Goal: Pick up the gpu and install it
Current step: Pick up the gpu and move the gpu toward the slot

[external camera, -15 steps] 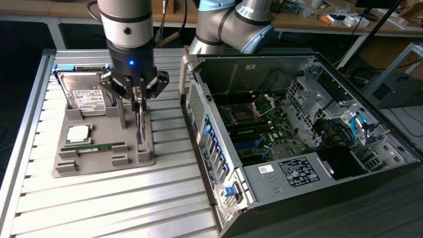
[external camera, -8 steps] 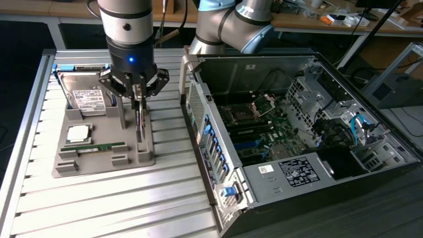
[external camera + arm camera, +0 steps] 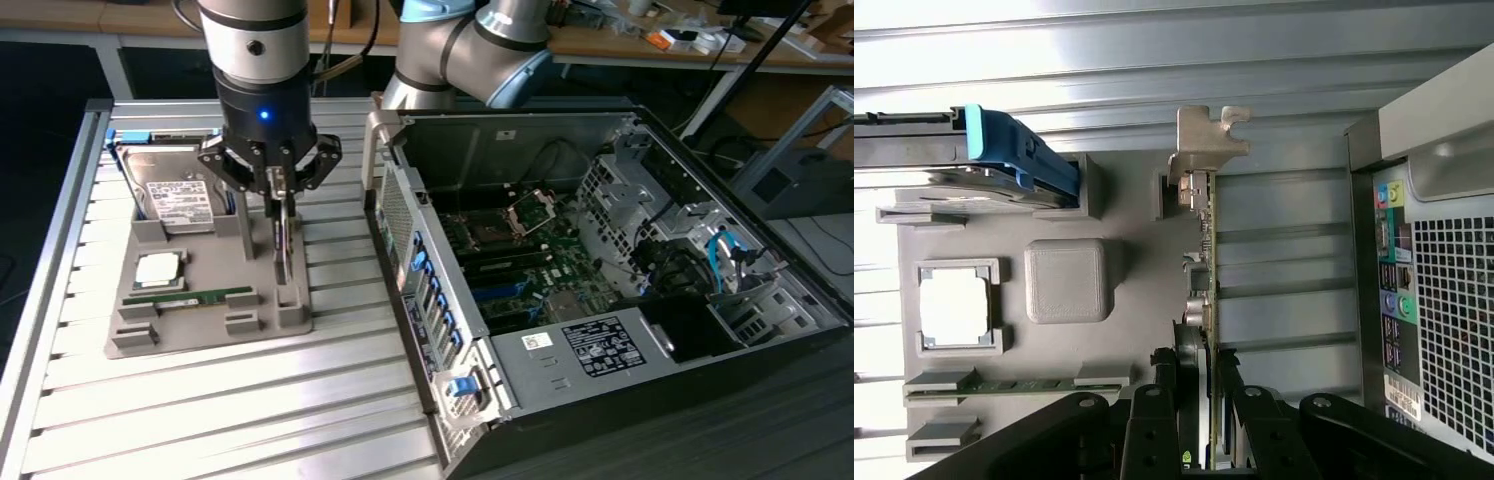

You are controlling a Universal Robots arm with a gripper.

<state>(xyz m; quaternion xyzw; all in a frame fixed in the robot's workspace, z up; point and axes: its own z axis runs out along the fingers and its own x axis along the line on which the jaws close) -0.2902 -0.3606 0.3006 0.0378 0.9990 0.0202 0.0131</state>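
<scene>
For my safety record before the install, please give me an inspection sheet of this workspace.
Surface: slatted metal table, with grey holder tray on it.
Job's things: gpu standing upright in a tray slot; open computer case beside the tray.
Clutter: hard drive, processor and memory stick in the tray.
Grippers: gripper shut on the gpu's upper edge.
Cables: blue cables inside the case.
Surroundings: wooden benches behind.

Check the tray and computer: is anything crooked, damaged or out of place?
Nothing stands out. The gpu stands upright in the grey tray under the gripper; the hard drive, chip and memory stick sit squarely in their seats.
</scene>
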